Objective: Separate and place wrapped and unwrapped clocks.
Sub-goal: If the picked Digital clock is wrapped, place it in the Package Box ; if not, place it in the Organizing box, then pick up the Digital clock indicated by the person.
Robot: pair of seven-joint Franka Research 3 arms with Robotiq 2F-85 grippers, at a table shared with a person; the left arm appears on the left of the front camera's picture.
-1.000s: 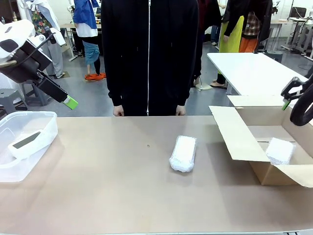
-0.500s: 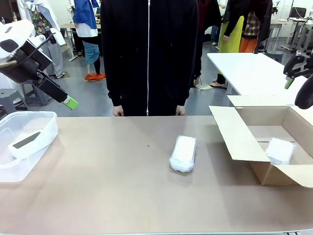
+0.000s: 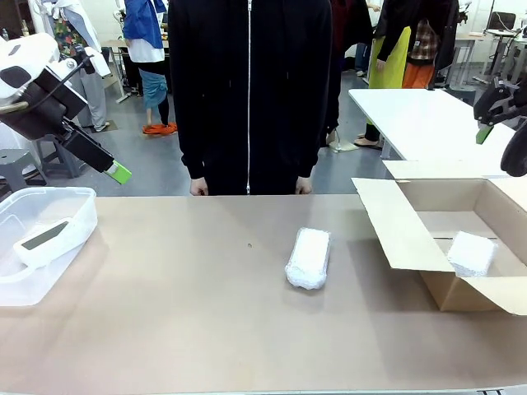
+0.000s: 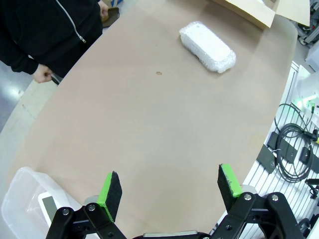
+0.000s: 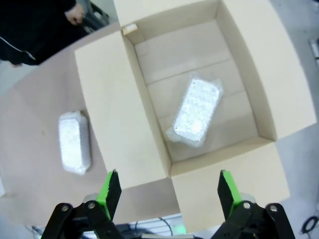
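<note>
Brown table top [image 3: 165, 329] ran the full width of the front view. Person [image 3: 247, 90] in a black zipped jacket stood at the far side, centre, arms hanging straight down.

Cardboard box [image 3: 394, 224] sat at the robot's right end of the table, top open, flaps folded outward. The near-centre flap stuck out above the table.

Clear plastic bin [image 3: 76, 206] sat at the robot's left end, well apart from the box.

Left gripper [image 4: 169, 186] hung raised above and behind the bin, angled down toward the table. Its green pads stood wide apart with nothing between them.

Right gripper [image 5: 167, 191] was high over the box, its camera looking nearly straight down into it. Pads were likewise spread wide and empty.

Loose wrapped clock [image 3: 309, 257], a white oblong in crinkly film, lay flat on the bare table. It was right of centre, near the box's flap but not touching it, long axis running roughly toward the person.

Boxed wrapped clock [image 5: 197, 110], same sort of bundle, lay on the box floor, skewed to the walls. Touching a wall or not: could not tell.

Bare clock [image 3: 45, 239], white with a dark grey screen facing up, lay inside the bin, slightly tilted.
</note>
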